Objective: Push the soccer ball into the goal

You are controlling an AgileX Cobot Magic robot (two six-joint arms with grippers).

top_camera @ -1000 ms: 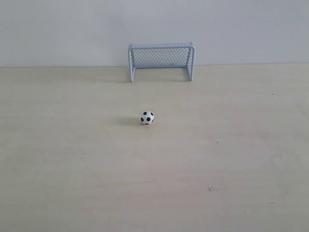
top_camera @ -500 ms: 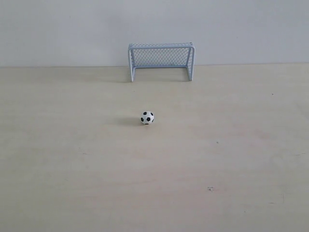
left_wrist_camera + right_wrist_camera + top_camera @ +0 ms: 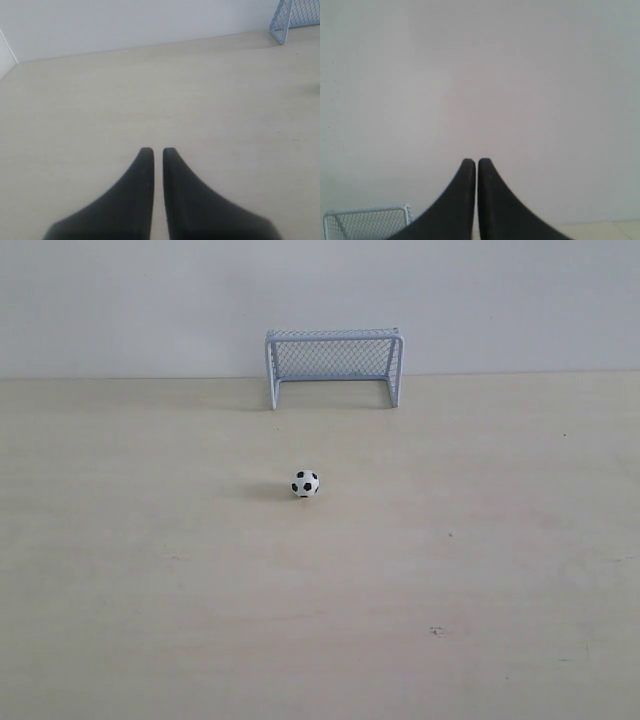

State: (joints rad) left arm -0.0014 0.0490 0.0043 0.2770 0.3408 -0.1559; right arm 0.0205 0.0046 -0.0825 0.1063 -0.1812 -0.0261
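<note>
The soccer ball (image 3: 305, 484), small and white with black patches, rests on the pale wooden table (image 3: 150, 570) in the middle of the exterior view. The goal (image 3: 334, 366), pale blue with mesh netting, stands behind it against the wall, its mouth facing the ball. Neither arm shows in the exterior view. My left gripper (image 3: 154, 150) is shut and empty above bare table, with a corner of the goal (image 3: 295, 17) far off. My right gripper (image 3: 476, 161) is shut and empty, raised toward the wall, with the goal (image 3: 367, 222) low in its view. Neither wrist view shows the ball.
A plain grey-white wall (image 3: 120, 300) runs along the table's far edge behind the goal. In the left wrist view a wall corner (image 3: 7, 47) meets the table at one side. A few small dark specks (image 3: 436, 630) mark the tabletop.
</note>
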